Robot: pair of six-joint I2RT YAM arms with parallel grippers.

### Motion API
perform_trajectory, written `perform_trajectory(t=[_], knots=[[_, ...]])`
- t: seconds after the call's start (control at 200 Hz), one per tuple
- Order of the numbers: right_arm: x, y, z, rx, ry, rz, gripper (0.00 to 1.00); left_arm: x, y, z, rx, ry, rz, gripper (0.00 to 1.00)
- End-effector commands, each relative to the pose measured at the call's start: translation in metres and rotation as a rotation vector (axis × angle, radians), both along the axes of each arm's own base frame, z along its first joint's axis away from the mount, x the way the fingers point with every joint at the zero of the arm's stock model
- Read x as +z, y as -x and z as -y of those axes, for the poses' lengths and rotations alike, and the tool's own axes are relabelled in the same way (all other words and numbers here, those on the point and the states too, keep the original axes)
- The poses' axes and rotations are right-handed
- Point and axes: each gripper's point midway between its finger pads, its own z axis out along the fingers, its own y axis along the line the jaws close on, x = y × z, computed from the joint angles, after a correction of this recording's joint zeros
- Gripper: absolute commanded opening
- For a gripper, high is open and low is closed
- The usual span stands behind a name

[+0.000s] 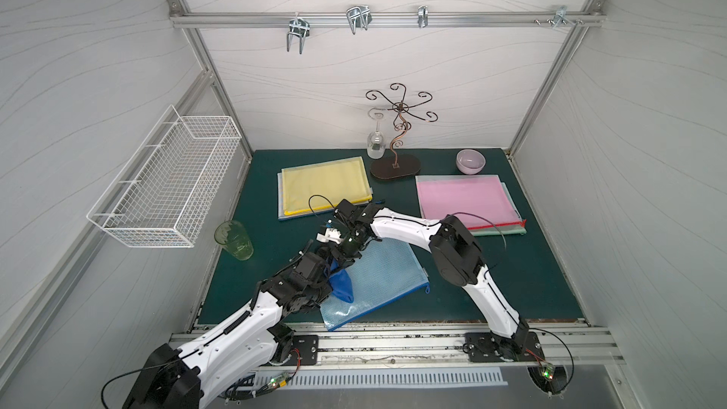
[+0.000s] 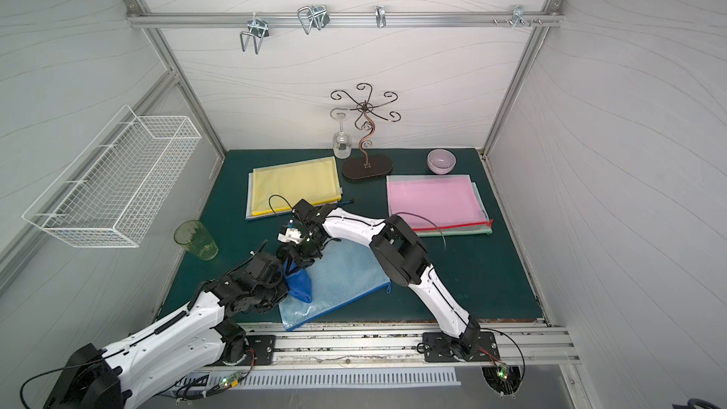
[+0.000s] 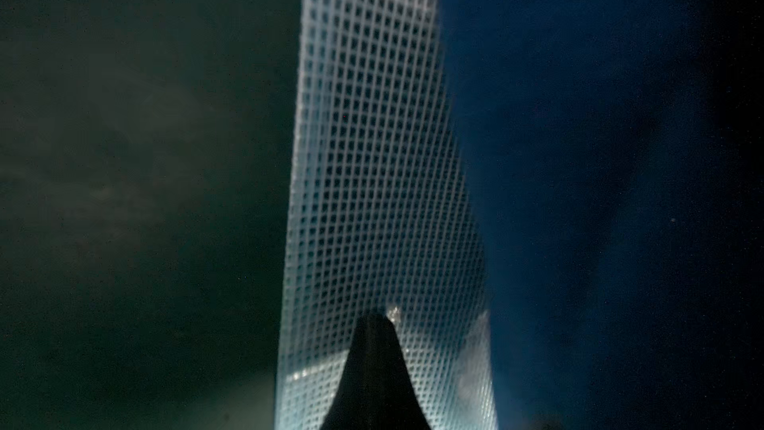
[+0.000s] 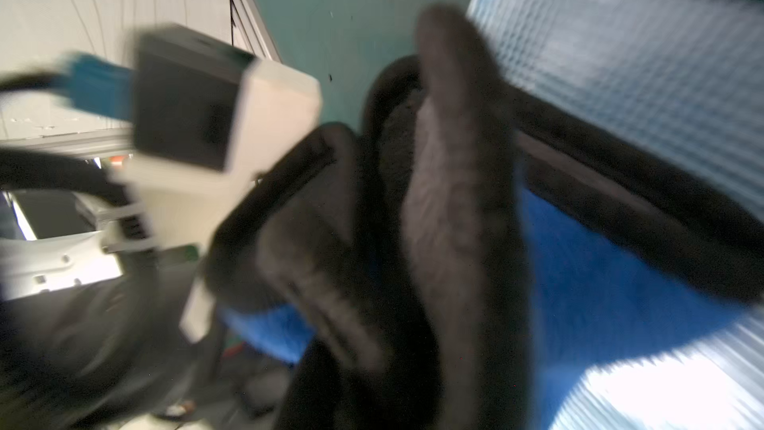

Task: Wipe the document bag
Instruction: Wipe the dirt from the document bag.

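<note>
The blue mesh document bag (image 1: 383,283) lies flat and askew on the green desk (image 1: 491,289), at its near edge and a little left of centre. A blue cloth (image 1: 343,288) is bunched on the bag's left part. The right pincer (image 1: 337,260) reaches in from the right with its fingers clamped on the top of this cloth; the right wrist view shows blue fabric between them. The left pincer (image 3: 374,335) is closed, its tip over the bag's mesh just beside the cloth; whether it pinches the bag I cannot tell. Left of the bag stands a green tumbler (image 1: 234,240). Farther back lie a yellow folder (image 1: 326,184) and a pink folder (image 1: 466,198). A wire stand (image 1: 395,167) is between them, and a lilac bowl (image 1: 470,161) sits far right.
</note>
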Motion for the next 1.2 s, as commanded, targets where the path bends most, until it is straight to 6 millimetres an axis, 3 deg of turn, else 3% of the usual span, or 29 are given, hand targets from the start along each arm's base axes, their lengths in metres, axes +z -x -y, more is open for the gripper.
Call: perform_trajectory(t=[0.0,0.1,0.215,0.36,0.475,0.535,0.59,0.64,0.755,0.85,0.945,1.001,1.066,1.196], knots=[[-0.009,0.007,-0.008,0.008,-0.003,-0.082,0.0,-0.014,0.009,-0.008,0.064,0.001,-0.055,0.0],[-0.03,-0.024,0.019,-0.056,0.13,0.037,0.0,-0.018,0.012,-0.01,0.074,0.003,-0.072,0.0],[-0.044,-0.07,0.071,-0.202,0.26,0.101,0.0,-0.025,0.012,-0.01,0.088,0.023,-0.085,0.0],[-0.044,-0.105,0.13,-0.303,0.394,0.202,0.0,-0.032,0.009,-0.008,0.09,0.04,-0.103,0.0],[-0.045,-0.132,0.197,-0.315,0.677,0.442,0.0,-0.032,0.003,-0.004,0.066,0.036,-0.112,0.0],[-0.035,-0.138,0.216,-0.293,0.74,0.546,0.0,-0.032,0.001,-0.001,0.05,0.036,-0.119,0.0],[-0.024,-0.132,0.213,-0.266,0.703,0.562,0.0,-0.033,-0.001,0.001,0.04,0.036,-0.122,0.0],[-0.011,-0.114,0.191,-0.219,0.583,0.513,0.0,-0.034,-0.002,0.002,0.04,0.037,-0.124,0.0],[0.014,-0.031,0.126,-0.016,0.293,0.219,0.0,-0.035,-0.003,0.002,0.04,0.03,-0.13,0.0],[0.004,0.009,0.097,0.012,0.218,0.035,0.0,-0.036,-0.002,-0.001,0.042,0.017,-0.138,0.0],[-0.016,0.024,0.078,-0.042,0.174,-0.129,0.0,-0.038,0.002,-0.004,0.052,0.002,-0.155,0.0],[-0.033,0.024,0.08,-0.068,0.209,-0.161,0.0,-0.038,0.004,-0.006,0.061,-0.002,-0.158,0.0],[-0.051,0.015,0.095,-0.105,0.285,-0.121,0.0,-0.039,0.006,-0.008,0.069,-0.005,-0.158,0.0],[-0.065,-0.028,0.171,-0.234,0.493,0.036,0.0,-0.039,0.006,-0.009,0.063,-0.013,-0.154,0.0]])
